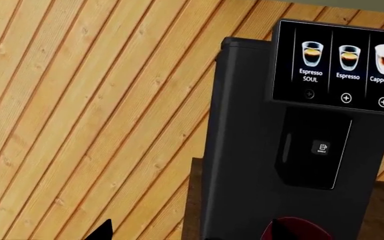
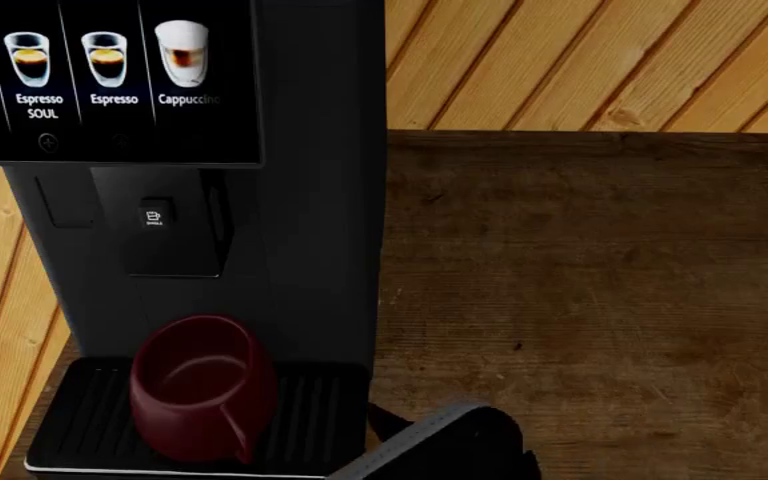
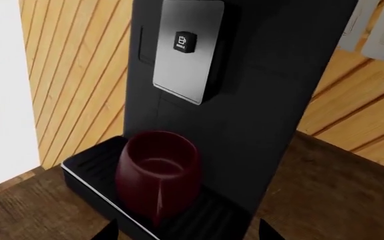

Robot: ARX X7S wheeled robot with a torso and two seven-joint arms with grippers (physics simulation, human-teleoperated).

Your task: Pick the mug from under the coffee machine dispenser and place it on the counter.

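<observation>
While the mug (image 2: 201, 388) sits on the ribbed drip tray (image 2: 317, 410) right under the coffee machine dispenser (image 2: 168, 222), neither arm has hold of it. It's a round, glossy maroon thing, upright, open top showing, with its handle (image 2: 237, 432) turned toward the front of the machine. It takes up only the middle of the tray, with black ribs showing on both sides.

The dispenser is the black block with the little cup icon (image 2: 155, 217), hanging below the drinks screen (image 2: 107, 75) that reads Espresso SOUL, Espresso, Cappuccino. There's a clear gap between the spout block and the mug's rim.

To the machine's right in the head view, the dark brown plank counter (image 2: 598, 290) runs back to the orange wood-panelled wall (image 2: 598, 60).

A dark piece of the right arm (image 2: 444, 445) pokes in at the bottom of the head view, near the tray's front right corner and not touching the mug. In the right wrist view, the right gripper (image 3: 188, 231) shows just two dark fingertips at the edge of the picture, spread well apart, with the mug in line between them but farther off. The left gripper (image 1: 192, 231) is pretty much the same deal in its own view: two dark tips set wide apart, with the mug's red rim peeking in beside one.
</observation>
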